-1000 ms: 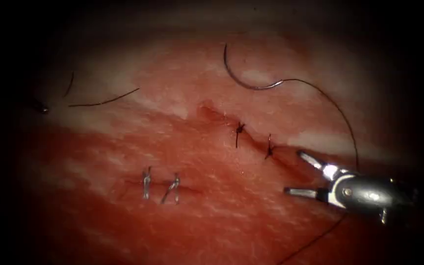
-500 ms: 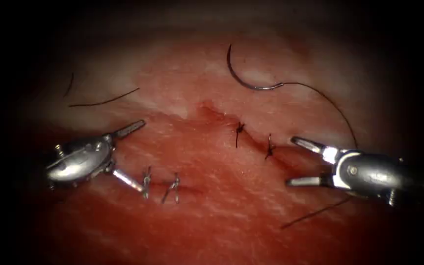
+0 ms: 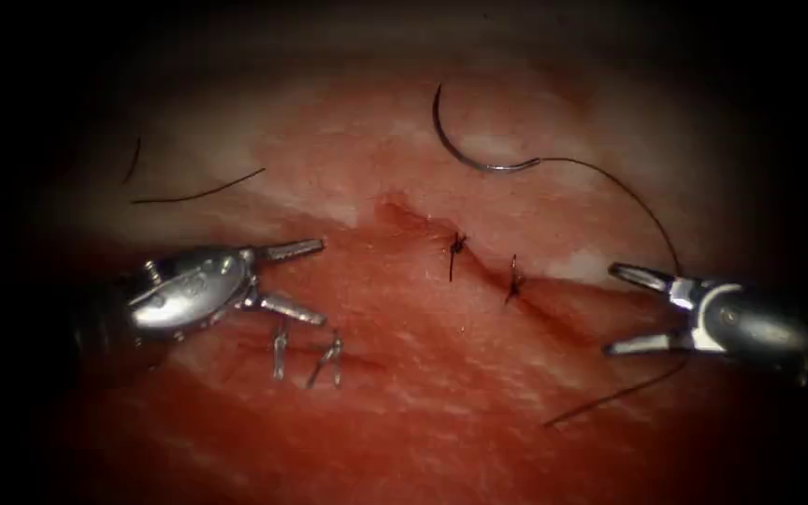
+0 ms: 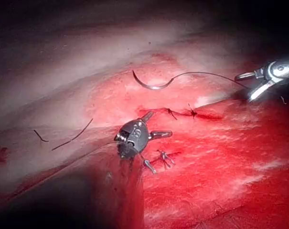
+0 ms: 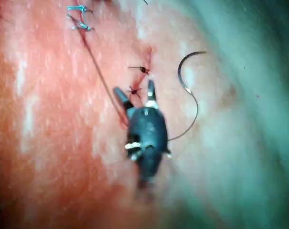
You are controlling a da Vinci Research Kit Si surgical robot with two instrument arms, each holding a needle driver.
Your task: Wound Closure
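The curved needle lies loose on the pale tissue above and right of the cut; neither tool holds it and it is not in the tissue. Its thread arcs right, passes behind the right tool and trails out below it. Two dark stitches cross the cut. My left tool stands open and holds nothing, left of the cut. My right tool is open with nothing in it, by the cut's right end. The wrist views show the left tool, the right tool and the needle.
Two pale stitches sit in the tissue just below the left tool's lower jaw. Cut ends of thread lie on the pale tissue at the far left. The lower tissue is red.
The left tool came in from the left and moved right and up, past the pale stitches. The right tool drew back to the right, jaws still open. The needle stayed put.
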